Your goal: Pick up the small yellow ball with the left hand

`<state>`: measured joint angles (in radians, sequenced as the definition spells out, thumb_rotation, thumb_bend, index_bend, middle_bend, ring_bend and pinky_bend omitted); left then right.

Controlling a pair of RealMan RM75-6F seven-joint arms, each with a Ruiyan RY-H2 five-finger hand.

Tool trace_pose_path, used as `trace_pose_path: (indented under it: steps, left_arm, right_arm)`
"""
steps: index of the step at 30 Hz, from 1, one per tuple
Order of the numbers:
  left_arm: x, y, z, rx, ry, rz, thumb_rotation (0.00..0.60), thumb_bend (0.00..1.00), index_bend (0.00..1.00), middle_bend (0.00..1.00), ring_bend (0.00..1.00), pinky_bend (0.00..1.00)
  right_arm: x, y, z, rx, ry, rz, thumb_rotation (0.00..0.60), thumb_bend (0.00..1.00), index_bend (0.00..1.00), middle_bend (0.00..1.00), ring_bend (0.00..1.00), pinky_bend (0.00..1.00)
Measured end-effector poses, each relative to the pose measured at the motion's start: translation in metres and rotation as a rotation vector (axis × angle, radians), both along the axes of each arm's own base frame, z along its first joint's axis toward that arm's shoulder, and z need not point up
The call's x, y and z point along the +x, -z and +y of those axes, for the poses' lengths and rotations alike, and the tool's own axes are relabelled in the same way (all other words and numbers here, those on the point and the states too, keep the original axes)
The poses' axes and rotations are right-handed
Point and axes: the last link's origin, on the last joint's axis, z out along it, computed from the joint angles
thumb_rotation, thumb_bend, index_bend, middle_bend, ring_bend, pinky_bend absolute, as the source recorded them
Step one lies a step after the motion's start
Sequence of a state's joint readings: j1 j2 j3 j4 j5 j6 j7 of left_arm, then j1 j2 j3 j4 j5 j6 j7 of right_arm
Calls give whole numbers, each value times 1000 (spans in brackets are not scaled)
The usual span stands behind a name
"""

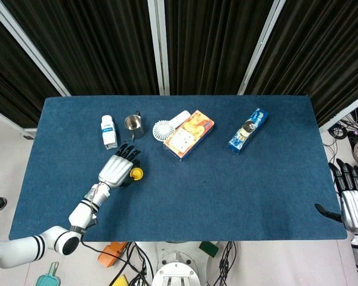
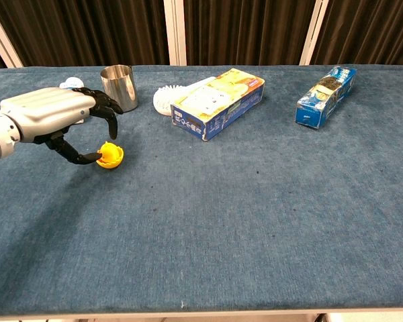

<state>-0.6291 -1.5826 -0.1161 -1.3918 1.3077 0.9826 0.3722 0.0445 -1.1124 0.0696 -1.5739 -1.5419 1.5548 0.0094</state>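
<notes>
The small yellow ball-like toy [image 1: 136, 173] [image 2: 111, 155] lies on the blue table [image 1: 227, 190], left of the middle. My left hand [image 1: 116, 168] [image 2: 50, 111] hovers just to its left. The thumb tip touches the toy's left side, and the other fingers arch above it without touching. The toy rests on the cloth and is not lifted. My right hand [image 1: 352, 196] shows only in the head view, beyond the table's right edge, with its fingers spread and nothing in it.
Behind the left hand a white bottle [image 1: 108, 131] lies on its side and a steel cup [image 1: 133, 126] [image 2: 119, 87] stands. A white round fan [image 1: 164, 129] [image 2: 166, 99] and a snack box [image 1: 190, 133] [image 2: 218, 102] lie mid-back. A blue biscuit packet [image 1: 248, 129] [image 2: 326, 95] lies back right.
</notes>
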Motion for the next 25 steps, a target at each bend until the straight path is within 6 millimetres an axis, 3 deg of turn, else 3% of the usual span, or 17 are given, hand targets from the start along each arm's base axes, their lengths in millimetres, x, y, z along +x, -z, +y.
trace_pose_path:
  steps: [5, 9, 13, 19, 25]
  left_arm:
    - [0, -19, -5, 62, 0, -63, 600, 323, 363, 112, 11, 4]
    - [-12, -49, -11, 146, -37, -145, 600, 304, 311, 112, 29, 5]
    - [-42, -88, -24, 259, -119, -206, 600, 237, 203, 112, 30, 4]
    - [-95, -134, -56, 385, -265, -193, 600, 204, 178, 117, 31, 5]
    - [-127, -157, -105, 427, -359, -204, 600, 201, 178, 112, 30, 5]
  right_arm:
    - [-1, -2, 1, -3, 5, 2, 600, 146, 0, 37, 0, 60]
    - [-1, -2, 1, -2, 7, -1, 600, 146, 0, 37, 0, 60]
    - [-3, 0, 1, 10, 13, -6, 600, 146, 0, 37, 0, 60]
    - [-1, 2, -1, 30, 7, -11, 600, 147, 0, 37, 0, 60]
    - [5, 3, -3, 39, -17, -11, 600, 148, 0, 37, 0, 60]
